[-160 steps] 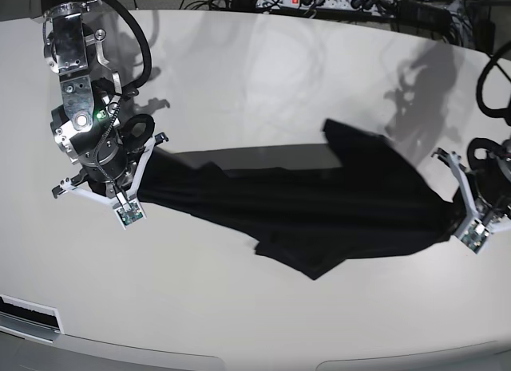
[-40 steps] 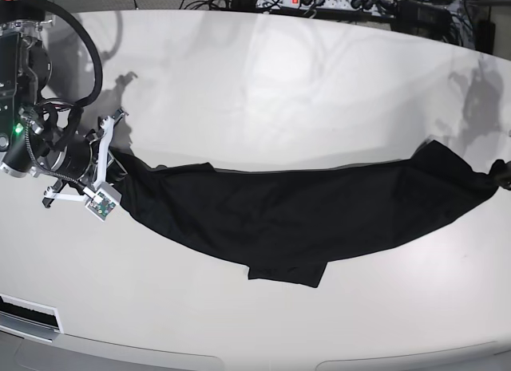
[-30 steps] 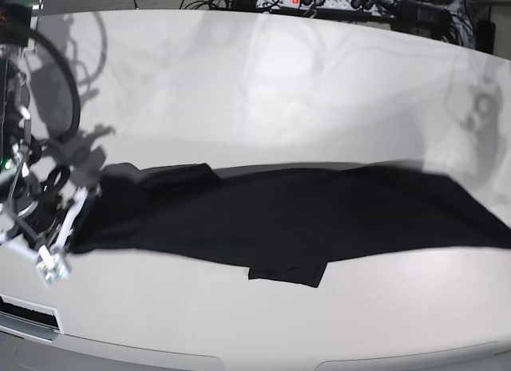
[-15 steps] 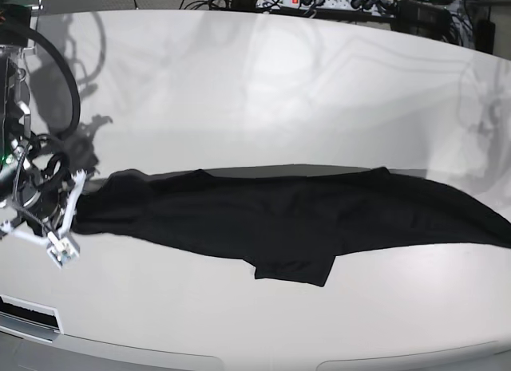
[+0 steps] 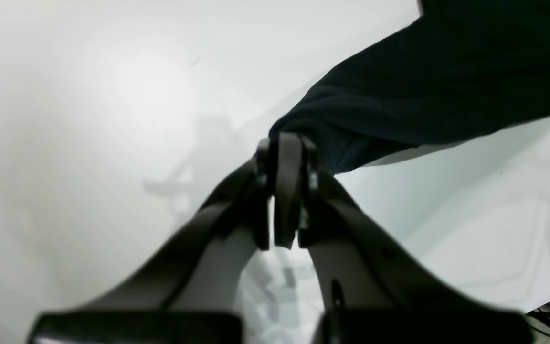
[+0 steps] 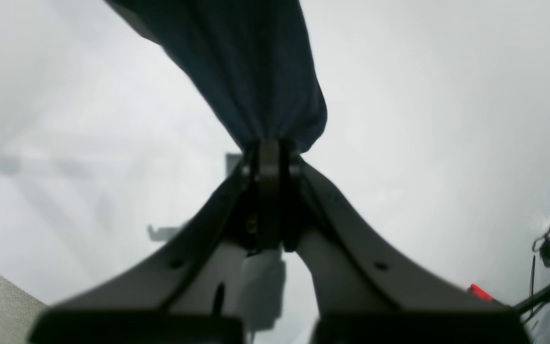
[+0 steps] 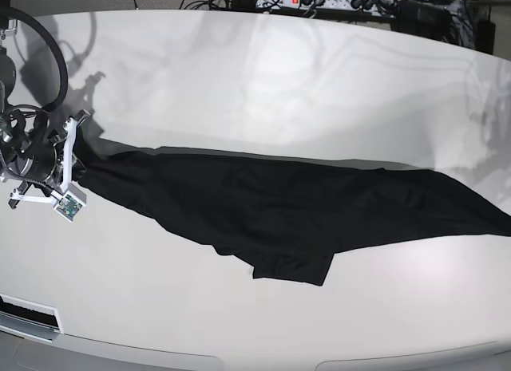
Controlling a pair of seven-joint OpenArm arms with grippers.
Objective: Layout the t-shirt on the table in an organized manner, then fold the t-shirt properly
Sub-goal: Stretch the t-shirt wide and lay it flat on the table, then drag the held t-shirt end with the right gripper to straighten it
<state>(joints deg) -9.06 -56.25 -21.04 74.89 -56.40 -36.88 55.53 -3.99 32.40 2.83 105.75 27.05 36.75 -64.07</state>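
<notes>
Shifted up and back since half a second ago: right hand [image 7: 76, 159], now higher at the base view's left edge, with the shirt's near end lifted and drawn along. Clenched on bunched black cloth, right hand [image 6: 269, 157], jaws pressed together with the fabric fanning up and away from the tips. Clenched likewise, left hand [image 5: 287, 153], pinching a gathered corner of the shirt [image 5: 437, 81] that runs off toward the upper right of that wrist view; out of the base view, past its right edge. Stretched between both hands, shirt [image 7: 295, 219], a long dark band across the white bench [image 7: 263, 92], widest at the middle and narrowing toward each end. Hanging from the lower edge near the middle, a short sleeve flap [image 7: 291, 269], lying flat on the bench. Right end of the cloth cut off by the frame edge. Beyond the bench's far rim, a power strip [image 7: 307, 0] and tangled cables [image 7: 399, 4]. Faint arm shadows on the glossy surface in both wrist views.
</notes>
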